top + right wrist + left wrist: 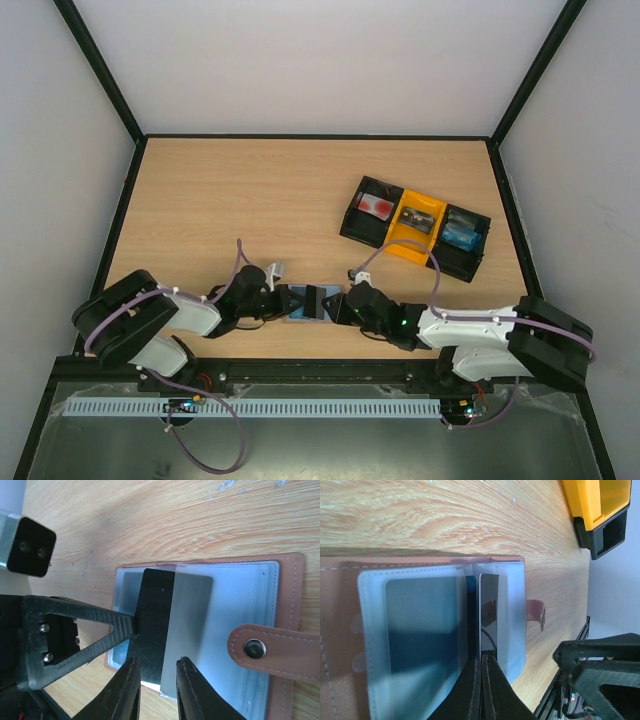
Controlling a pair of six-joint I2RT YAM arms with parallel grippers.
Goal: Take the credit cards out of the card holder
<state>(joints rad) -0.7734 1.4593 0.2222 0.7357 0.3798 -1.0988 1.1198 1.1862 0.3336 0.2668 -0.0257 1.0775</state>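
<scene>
The card holder (308,303) lies open on the table between my two grippers, with clear sleeves and a brown snap tab (260,647). My left gripper (482,659) is shut on the edge of a black card (488,611) that stands partly out of the sleeves (420,625). In the right wrist view the black card (155,625) lies tilted over the holder (240,610), beside a grey card (192,615). My right gripper (157,672) is open, its fingers on either side of the black card's near edge, not touching it.
A black-and-yellow three-compartment tray (415,228) stands at the back right, with cards in its outer compartments; its corner shows in the left wrist view (597,505). The table's near edge and rail are just below the grippers in the top view.
</scene>
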